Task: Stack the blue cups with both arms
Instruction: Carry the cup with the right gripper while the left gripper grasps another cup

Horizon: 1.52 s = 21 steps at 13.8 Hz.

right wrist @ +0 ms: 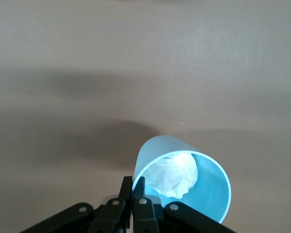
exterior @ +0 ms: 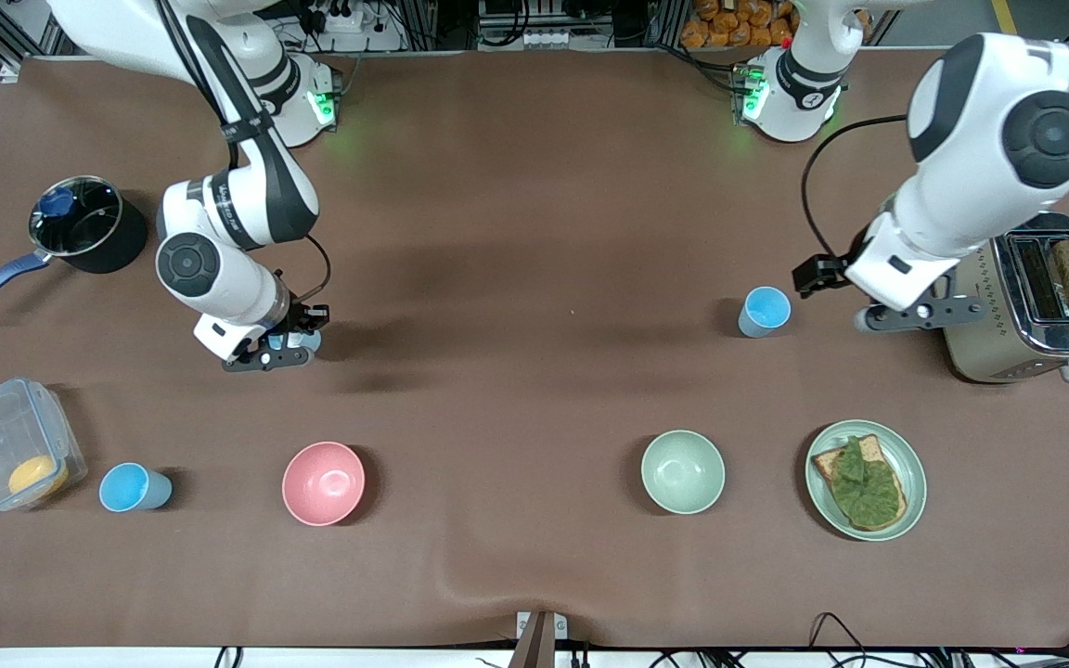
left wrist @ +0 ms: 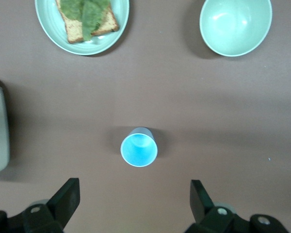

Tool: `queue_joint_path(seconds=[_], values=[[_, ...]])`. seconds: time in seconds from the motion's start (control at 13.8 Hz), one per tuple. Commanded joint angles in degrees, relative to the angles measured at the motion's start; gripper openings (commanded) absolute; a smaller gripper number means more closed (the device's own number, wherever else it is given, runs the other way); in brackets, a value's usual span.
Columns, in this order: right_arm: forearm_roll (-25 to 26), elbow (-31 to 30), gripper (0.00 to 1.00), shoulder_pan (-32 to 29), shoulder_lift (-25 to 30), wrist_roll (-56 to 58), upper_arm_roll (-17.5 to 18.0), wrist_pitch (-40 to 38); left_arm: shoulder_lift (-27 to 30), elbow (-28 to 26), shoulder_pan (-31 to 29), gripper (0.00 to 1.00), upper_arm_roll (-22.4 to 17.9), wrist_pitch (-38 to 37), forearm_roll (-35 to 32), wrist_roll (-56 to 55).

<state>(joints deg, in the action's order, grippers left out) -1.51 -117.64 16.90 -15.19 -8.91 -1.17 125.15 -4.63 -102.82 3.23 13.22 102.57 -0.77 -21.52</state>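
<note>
Blue cup [right wrist: 184,179] in right gripper [right wrist: 132,187] holds white wad [right wrist: 172,174].

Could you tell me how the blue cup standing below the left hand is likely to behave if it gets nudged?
The blue cup looks thin-walled and empty, so probably light and easily pushed. It narrows toward its base, so it may tip. The open left hand is above it, not touching it.

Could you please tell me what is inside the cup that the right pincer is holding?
In the right wrist view, the cup gripped at its rim by the right pincer holds a crumpled white wad, perhaps paper. The cup's bottom beneath it is covered and cannot be seen.
</note>
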Motion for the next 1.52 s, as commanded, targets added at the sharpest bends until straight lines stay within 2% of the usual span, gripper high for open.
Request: queue_joint_path(seconds=[0.0,0.15,0.44,0.58,0.87,1.02,1.16,1.45], values=[[-0.5,3.8,0.0,6.0,-0.3,-9.2,-0.2,-2.1,0.3,-1.5,0.4,1.0,0.8,2.0,-1.2,-2.4],[-0.6,8.5,0.0,11.2,-2.5,-19.1,-0.2,-2.1,-0.6,-3.2,1.0,1.0,1.0,4.7,-1.2,-4.1],[-0.9,22.3,0.0,18.9,-12.1,-31.7,-0.2,-3.9,-1.4,-4.8,0.9,1.0,1.0,7.9,-1.5,-3.9],[-1.6,26.7,0.0,21.8,-15.6,-38.4,-0.2,-4.1,-1.3,-7.7,0.9,1.0,1.0,11.6,-1.5,-3.5],[-2.5,28.0,0.0,26.5,-17.9,-39.9,-0.1,-3.4,-2.2,-12.3,1.1,1.0,0.9,16.7,-1.9,-3.4],[-5.0,29.8,0.0,28.7,-19.9,-38.7,-0.1,-3.5,-2.8,-12.9,1.1,1.0,1.0,18.0,-2.0,-3.3],[-5.0,29.9,0.0,31.6,-21.2,-36.5,0.0,-3.3,-2.9,-14.3,1.2,1.0,1.0,20.5,-2.0,-3.3],[-5.3,31.3,0.0,33.6,-22.9,-37.0,0.0,-3.2,-4.6,-16.2,1.3,1.0,0.9,23.5,-2.0,-3.5]])
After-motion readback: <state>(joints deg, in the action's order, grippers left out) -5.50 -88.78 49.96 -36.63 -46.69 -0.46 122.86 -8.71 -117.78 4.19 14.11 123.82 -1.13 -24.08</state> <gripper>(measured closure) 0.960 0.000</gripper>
